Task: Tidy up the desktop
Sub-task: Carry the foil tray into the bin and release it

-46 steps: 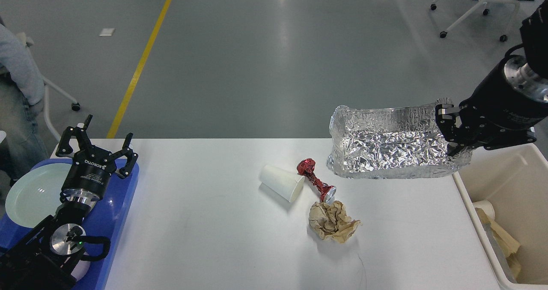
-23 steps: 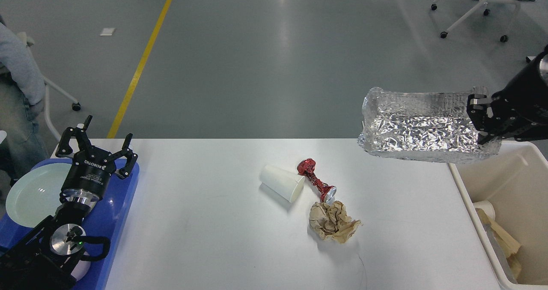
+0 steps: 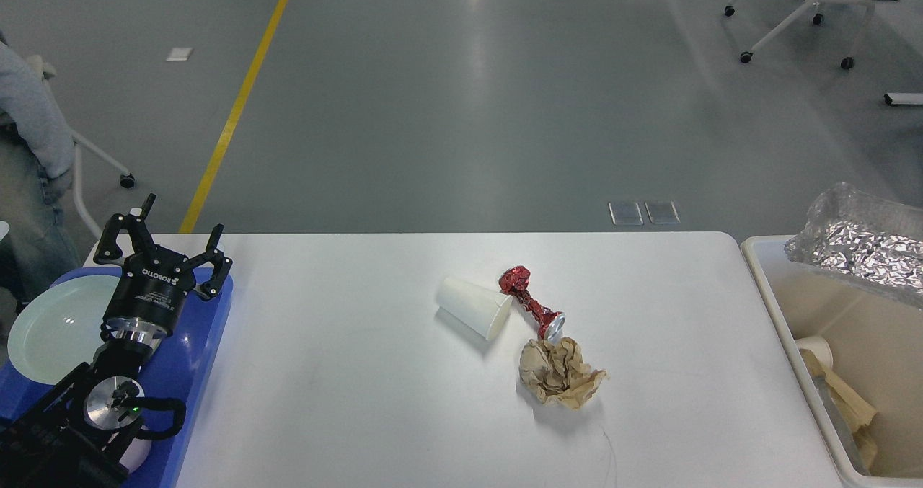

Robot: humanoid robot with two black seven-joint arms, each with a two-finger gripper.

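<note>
The white desktop [image 3: 360,387] fills the lower view. Near its middle lie a tipped white paper cup [image 3: 474,317], a crushed red can [image 3: 531,303] and a crumpled brown paper ball [image 3: 559,373], close together. My left gripper [image 3: 164,234] hovers open and empty over the blue tray [image 3: 209,344] at the left edge. A crinkled foil tray [image 3: 862,246] shows at the far right above the cream bin [image 3: 775,308], cut off by the frame. My right gripper is out of view.
A pale green plate [image 3: 50,329] rests on the blue tray. The cream bin holds a paper cup [image 3: 815,351] and brown paper [image 3: 847,401]. A seated person [image 3: 29,135] is at the far left; a wheeled chair [image 3: 800,12] stands far right.
My right arm carried the foil tray down and to the right, off the desktop, and has left the view; the foil tray is now over the bin. The left arm has not moved.
</note>
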